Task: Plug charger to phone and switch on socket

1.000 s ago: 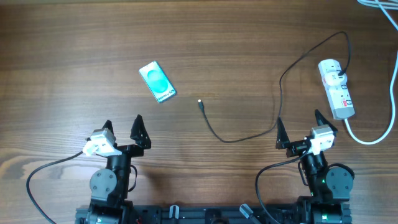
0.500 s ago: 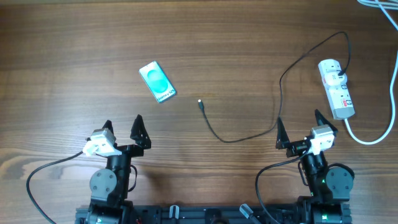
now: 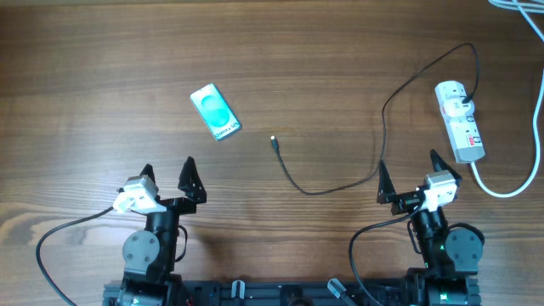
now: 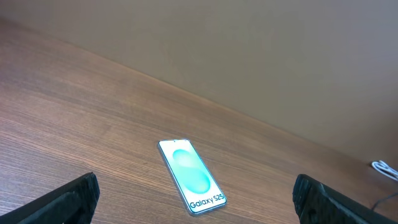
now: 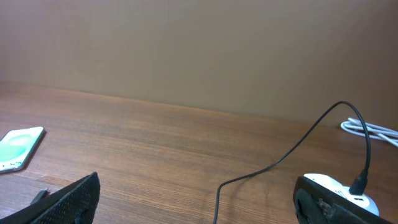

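Note:
The phone (image 3: 215,111) lies flat on the wooden table at centre left, teal screen up; it also shows in the left wrist view (image 4: 191,176) and at the left edge of the right wrist view (image 5: 17,148). The charger's black cable (image 3: 384,110) runs from its plug in the white socket (image 3: 460,121) at the right, curving down to its connector tip (image 3: 274,141) right of the phone. The cable also shows in the right wrist view (image 5: 292,152). My left gripper (image 3: 167,174) is open, near the front edge, below the phone. My right gripper (image 3: 410,174) is open, below the cable's loop and left of the socket.
The socket's thick white lead (image 3: 510,189) curves off its near end toward the right edge. Another white cable (image 3: 520,17) crosses the far right corner. A plain wall stands beyond the table's far edge in both wrist views.

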Available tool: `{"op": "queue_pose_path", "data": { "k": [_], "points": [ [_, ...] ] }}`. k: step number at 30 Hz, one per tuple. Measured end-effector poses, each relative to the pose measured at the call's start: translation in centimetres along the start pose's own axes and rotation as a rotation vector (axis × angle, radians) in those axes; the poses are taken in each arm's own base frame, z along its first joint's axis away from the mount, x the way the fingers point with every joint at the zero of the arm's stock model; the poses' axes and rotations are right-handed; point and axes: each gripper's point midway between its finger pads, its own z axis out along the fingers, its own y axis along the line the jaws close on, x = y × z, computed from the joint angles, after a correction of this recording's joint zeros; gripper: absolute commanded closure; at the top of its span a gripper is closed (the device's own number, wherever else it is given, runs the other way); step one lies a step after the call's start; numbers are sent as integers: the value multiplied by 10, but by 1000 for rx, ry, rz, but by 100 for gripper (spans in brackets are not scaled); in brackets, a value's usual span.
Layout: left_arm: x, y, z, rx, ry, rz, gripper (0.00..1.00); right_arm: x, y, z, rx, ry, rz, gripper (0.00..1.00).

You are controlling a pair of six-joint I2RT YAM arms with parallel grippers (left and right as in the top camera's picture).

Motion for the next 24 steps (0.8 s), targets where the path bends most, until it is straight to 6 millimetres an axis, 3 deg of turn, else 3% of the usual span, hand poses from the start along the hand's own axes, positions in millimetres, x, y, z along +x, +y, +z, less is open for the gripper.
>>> {"op": "queue_pose_path", "data": {
  "k": [14, 24],
  "points": [
    [-1, 1, 0, -6, -3, 0, 0, 0, 0, 0, 0, 0, 0, 0],
    [12, -18, -6, 88, 114, -43, 0, 0, 0, 0, 0, -1, 0, 0]
  ]
}}
